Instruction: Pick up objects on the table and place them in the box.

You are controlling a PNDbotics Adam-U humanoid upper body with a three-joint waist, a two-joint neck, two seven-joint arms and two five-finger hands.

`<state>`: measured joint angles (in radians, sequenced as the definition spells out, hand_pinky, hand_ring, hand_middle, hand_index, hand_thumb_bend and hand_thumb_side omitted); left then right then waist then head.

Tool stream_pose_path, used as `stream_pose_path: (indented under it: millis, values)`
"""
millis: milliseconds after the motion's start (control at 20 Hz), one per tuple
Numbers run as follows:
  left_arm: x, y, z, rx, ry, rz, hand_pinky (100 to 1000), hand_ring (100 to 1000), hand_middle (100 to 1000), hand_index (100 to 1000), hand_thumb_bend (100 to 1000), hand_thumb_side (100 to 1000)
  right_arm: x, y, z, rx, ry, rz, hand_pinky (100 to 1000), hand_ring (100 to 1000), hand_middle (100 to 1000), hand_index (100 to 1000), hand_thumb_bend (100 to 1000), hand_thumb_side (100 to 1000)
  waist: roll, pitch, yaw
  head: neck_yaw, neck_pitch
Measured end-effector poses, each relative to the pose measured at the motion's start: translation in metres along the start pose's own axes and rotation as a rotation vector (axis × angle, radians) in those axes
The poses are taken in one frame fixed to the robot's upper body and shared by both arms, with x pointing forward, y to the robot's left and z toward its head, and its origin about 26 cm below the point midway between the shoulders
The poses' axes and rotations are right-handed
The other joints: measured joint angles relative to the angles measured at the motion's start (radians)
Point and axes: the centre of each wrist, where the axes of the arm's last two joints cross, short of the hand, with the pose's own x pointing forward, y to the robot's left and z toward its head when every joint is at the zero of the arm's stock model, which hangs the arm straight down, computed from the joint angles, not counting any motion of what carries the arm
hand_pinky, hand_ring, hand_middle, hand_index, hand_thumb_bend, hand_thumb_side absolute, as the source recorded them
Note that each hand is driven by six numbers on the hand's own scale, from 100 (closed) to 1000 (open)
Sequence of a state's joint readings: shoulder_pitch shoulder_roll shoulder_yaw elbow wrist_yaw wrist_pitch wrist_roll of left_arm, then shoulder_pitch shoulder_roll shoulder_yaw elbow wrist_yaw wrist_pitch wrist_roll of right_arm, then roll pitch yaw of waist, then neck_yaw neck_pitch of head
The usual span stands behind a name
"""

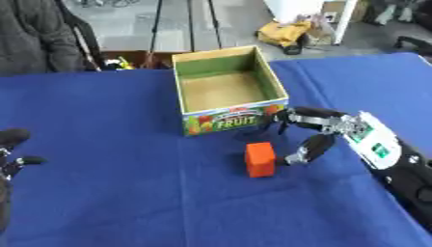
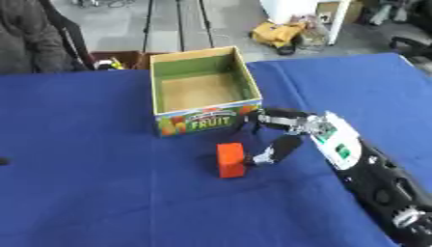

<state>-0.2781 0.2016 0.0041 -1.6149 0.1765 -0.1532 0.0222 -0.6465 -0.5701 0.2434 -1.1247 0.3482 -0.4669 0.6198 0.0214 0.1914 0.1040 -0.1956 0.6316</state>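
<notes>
An orange block (image 1: pixel 260 159) stands upright on the blue table, just in front of the cardboard fruit box (image 1: pixel 229 89). The box is open at the top and nothing shows inside it. My right hand (image 1: pixel 317 129) reaches in from the right, right of the block. Its fingers point toward the box front and its thumb hangs down close beside the block's right face. The fingers are spread and hold nothing. My left hand (image 1: pixel 12 154) hovers near the left edge, far from the block.
A blue cloth (image 1: pixel 110 144) covers the whole table. A person in a dark jacket (image 1: pixel 33 34) stands past the far left edge. Beyond the table lie a yellow bag (image 1: pixel 283 33) and floor clutter.
</notes>
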Motion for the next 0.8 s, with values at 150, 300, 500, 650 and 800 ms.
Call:
stream_pose_path:
  millis: [150, 300, 500, 650, 800]
  values:
    - [0.000, 0.000, 0.000, 0.000, 0.000, 0.002, 556, 861, 688, 742, 726, 802, -0.001, 0.002, -0.004, 0.016, -0.001, 0.023, 715, 912, 780, 899, 457, 457, -0.001, -0.001, 0.000, -0.001, 0.000]
    - [0.000, 0.000, 0.000, 0.000, 0.000, 0.002, 556, 861, 688, 742, 725, 802, 0.000, 0.003, -0.009, 0.028, -0.003, 0.048, 684, 855, 724, 862, 446, 453, -0.004, -0.004, 0.000, -0.003, 0.000]
    - [0.000, 0.000, 0.000, 0.000, 0.000, 0.002, 556, 861, 688, 743, 725, 802, 0.001, 0.005, -0.013, 0.033, -0.003, 0.080, 620, 741, 550, 719, 396, 427, -0.005, -0.007, 0.000, -0.007, 0.000]
    - [0.000, 0.000, 0.000, 0.000, 0.000, 0.002, 556, 861, 688, 743, 725, 802, 0.002, 0.007, -0.017, 0.026, -0.009, 0.095, 579, 692, 432, 592, 343, 383, -0.006, -0.007, 0.000, -0.008, 0.000]
    - [0.000, 0.000, 0.000, 0.000, 0.000, 0.002, 557, 861, 688, 743, 724, 802, 0.002, 0.009, -0.019, 0.005, -0.017, 0.096, 486, 614, 236, 390, 242, 300, -0.007, -0.008, 0.000, -0.008, 0.000]
